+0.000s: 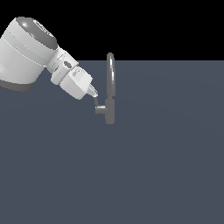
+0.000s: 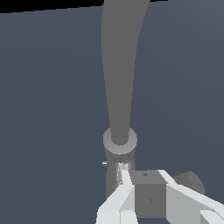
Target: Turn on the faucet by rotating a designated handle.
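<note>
One faucet (image 1: pixel 110 89), one handle (image 1: pixel 99 106), one arm and one gripper (image 1: pixel 93 92) are in view on a plain grey table (image 1: pixel 153 166); the faucet stands upright near the middle of the exterior view, its long axis vertical, a thin arched spout rising above a thicker cylindrical body. The handle juts from that lower body toward the exterior view's left as a short horizontal stub, then turns upward into a thin flat bar; the arm comes in from the upper left of the exterior view, slanting down toward the handle. The gripper's tip meets the top of the handle's bar, touching or just beside it; in the wrist view the faucet (image 2: pixel 119 109) rises ahead and the white fingers (image 2: pixel 124 192) lie close by a grey block that looks like the handle (image 2: pixel 151 192). Whether the jaws are apart, together or clamped on the bar I cannot tell.
</note>
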Motion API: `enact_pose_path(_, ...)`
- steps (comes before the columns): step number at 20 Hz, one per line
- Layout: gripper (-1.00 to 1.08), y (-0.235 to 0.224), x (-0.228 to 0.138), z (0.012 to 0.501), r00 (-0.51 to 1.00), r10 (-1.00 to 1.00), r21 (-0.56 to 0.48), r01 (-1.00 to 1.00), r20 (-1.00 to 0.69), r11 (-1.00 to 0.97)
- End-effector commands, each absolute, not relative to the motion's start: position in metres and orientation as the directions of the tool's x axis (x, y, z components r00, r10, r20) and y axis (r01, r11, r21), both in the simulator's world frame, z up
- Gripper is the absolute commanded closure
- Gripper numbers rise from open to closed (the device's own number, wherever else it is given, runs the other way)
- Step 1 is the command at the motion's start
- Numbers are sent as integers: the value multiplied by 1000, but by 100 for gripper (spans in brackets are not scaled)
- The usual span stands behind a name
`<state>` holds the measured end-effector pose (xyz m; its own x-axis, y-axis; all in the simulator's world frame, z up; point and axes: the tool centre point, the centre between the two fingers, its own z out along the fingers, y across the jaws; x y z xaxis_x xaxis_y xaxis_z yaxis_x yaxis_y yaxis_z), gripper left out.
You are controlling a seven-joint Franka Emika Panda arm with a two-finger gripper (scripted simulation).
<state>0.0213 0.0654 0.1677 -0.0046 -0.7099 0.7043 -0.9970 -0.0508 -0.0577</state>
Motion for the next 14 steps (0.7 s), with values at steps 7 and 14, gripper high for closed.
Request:
enact_pose_path(7,108,61,-13,150,1,-707,-38,-998,707,-40)
enact_pose_path(14,108,66,-19,140,3,-708,-49,-997,706,-52)
